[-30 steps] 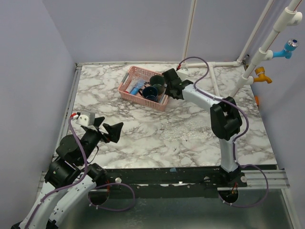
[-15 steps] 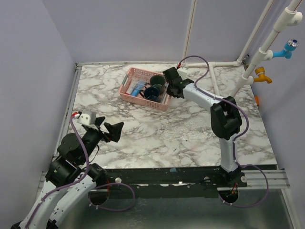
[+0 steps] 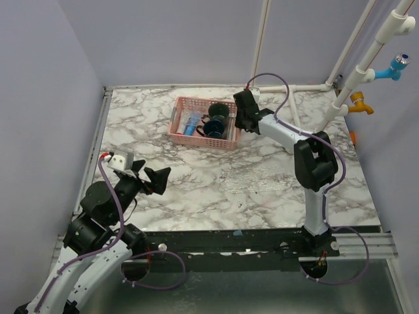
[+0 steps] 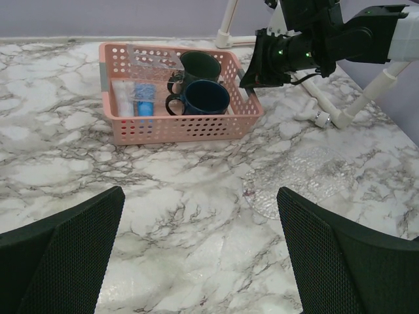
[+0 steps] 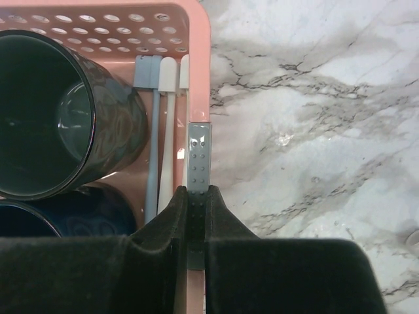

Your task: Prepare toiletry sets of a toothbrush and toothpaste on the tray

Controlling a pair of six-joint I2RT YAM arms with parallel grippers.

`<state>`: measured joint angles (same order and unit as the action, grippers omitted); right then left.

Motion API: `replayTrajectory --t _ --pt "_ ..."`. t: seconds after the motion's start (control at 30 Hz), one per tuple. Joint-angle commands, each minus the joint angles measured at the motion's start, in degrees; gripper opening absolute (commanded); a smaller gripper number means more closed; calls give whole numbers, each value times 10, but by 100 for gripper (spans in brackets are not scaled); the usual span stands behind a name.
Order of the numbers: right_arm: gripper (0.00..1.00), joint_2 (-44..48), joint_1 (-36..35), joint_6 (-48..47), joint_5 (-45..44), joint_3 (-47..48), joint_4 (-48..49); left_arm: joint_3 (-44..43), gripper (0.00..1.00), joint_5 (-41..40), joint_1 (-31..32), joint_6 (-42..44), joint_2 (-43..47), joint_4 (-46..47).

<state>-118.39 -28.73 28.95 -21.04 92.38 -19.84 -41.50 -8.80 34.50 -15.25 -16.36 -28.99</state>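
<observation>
- The marble table (image 3: 163, 150) is cut off along its near edge by the arm bases in the top view.
- The pink basket (image 4: 177, 127) sits far on the table, a little left of centre. My right gripper (image 5: 195, 196) has its jaws pressed together on the rim of the basket's right wall. In that wrist view the fingers cover the near stretch of the wall.
- The tray (image 4: 294, 180) is clear and shows only as a rippled patch on the marble, near and right of the basket and apart from it. I cannot trace its edges.
- My left gripper (image 3: 152, 171) hangs over the near left of the table, jaws spread wide. Its own camera cuts both fingers off at the bottom.
- The dark green mug (image 5: 59, 111) stands mouth up in the basket. The navy mug (image 4: 206, 98) stands just on its near side, mostly hidden under the gripper in the right wrist view.
- The toothbrush (image 5: 152, 150) lies flat in the basket between the mugs and the right wall. Its long axis runs near to far along that wall, with the broader end pointing far. Its near end is hidden behind my finger. The white toothbrush (image 5: 167, 131) lies just to its right.
- The blue tubes (image 4: 144, 98) lie at the basket's left end. I cannot count them.
</observation>
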Motion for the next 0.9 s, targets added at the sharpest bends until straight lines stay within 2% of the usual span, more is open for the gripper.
replayTrajectory --t 0.0,0.33,0.67,0.87 --pt "0 18 18 -106 26 -34 -3 0 99 12 -3 -1 -4 -5" --pt "0 75 51 -200 77 -110 25 1 99 14 -3 -3 -6 -5" --pt "0 134 57 -203 96 -189 53 0 99 17 -3 -3 -5 -5" --pt "0 147 57 -208 102 -200 65 0 99 20 -3 -4 -5 -4"
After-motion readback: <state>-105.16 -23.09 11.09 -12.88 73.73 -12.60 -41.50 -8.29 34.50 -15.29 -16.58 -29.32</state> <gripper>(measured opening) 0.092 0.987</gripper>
